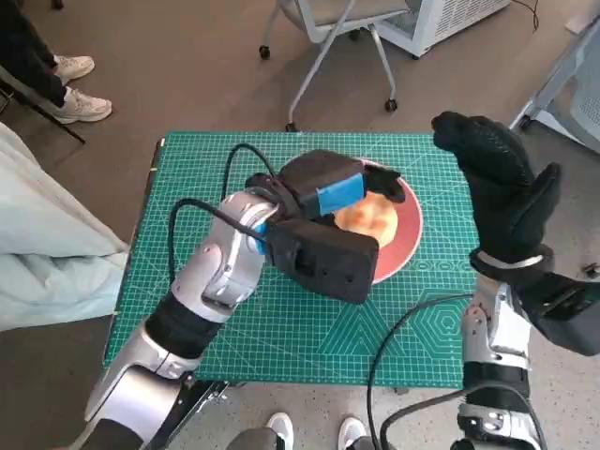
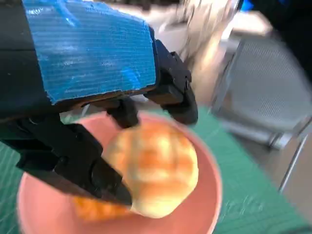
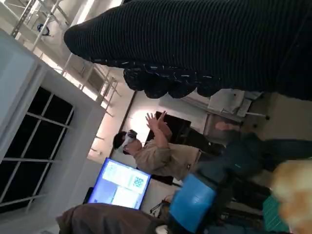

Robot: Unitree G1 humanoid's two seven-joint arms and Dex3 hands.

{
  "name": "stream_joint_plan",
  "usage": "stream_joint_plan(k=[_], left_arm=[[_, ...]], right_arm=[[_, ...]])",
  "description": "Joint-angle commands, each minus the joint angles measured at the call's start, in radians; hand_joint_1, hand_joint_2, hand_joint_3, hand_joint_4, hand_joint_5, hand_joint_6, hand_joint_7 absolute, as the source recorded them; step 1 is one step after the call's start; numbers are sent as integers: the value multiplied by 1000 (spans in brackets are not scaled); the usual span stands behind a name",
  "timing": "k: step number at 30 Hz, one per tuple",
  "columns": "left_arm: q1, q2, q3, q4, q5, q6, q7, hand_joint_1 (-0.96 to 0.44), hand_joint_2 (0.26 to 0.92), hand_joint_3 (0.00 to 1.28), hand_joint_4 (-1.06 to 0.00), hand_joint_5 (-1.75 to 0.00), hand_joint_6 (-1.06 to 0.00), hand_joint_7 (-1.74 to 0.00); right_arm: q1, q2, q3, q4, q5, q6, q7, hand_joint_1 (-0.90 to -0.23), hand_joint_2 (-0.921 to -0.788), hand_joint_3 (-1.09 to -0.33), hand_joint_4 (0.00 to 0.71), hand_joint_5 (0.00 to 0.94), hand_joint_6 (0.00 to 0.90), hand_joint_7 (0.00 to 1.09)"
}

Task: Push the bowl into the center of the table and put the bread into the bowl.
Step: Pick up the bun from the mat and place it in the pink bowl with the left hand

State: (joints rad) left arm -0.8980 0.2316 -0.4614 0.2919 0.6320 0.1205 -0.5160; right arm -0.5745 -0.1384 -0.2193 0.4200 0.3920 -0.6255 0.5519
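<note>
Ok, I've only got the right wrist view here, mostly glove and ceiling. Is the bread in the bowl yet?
Observer: The bread is over the pink bowl, with the left hand gripping it.
Operator: Where's the bowl on the table?
Observer: On the green mat, right of centre, toward the far edge.
Operator: And my right hand?
Observer: The right hand is raised above the mat's right edge, holding nothing.

My left hand [image 2: 92,97]: fingers around the bread, over the bowl.
Bread [image 2: 156,170]: above the bowl.
Bowl [image 2: 204,204]: pink, on the green mat [image 2: 243,195].
</note>
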Motion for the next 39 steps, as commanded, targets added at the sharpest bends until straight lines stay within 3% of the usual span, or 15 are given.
stream_joint_plan(k=[1, 8, 21, 25, 30, 35, 39], left_arm=[[-25, 5, -14, 29, 11, 4, -8, -381, 901, 31, -98, -17, -284, -17], [-25, 19, 13, 60, -48, -11, -50, -395, 904, 16, -13, 0, -243, -1], [-22, 37, 40, 41, -90, 21, -97, -413, 905, 8, 1, 1, -153, 0], [19, 73, 283, -41, -372, 17, -156, -412, 912, 12, 1, 1, -118, 0], [86, -9, 473, -79, -623, -92, -83, -427, 919, 76, -9, -4, -121, -9], [118, -88, 560, -72, -765, -260, -22, -433, 921, 222, -71, -31, -157, -35], [140, -125, 604, -58, -877, -343, -37, -491, 921, 326, -86, -34, -177, -58]], right_arm=[[25, -3, -4, -7, 3, 19, -14, -671, -921, -699, 196, 1, 152, 393], [23, -4, -1, -20, -5, 34, -31, -668, -921, -694, 194, 0, 154, 384], [22, -5, 2, -34, -7, 46, -42, -663, -921, -685, 194, 0, 165, 375], [21, -5, 10, -71, -4, 71, -50, -657, -921, -674, 195, 1, 172, 373], [21, -8, 15, -107, -9, 87, -58, -652, -921, -672, 195, 0, 174, 371], [14, -17, 20, -135, -30, 96, -75, -651, -921, -675, 192, 0, 172, 370], [-2, -27, 25, -156, -42, 109, -86, -652, -921, -678, 184, 0, 168, 369]])
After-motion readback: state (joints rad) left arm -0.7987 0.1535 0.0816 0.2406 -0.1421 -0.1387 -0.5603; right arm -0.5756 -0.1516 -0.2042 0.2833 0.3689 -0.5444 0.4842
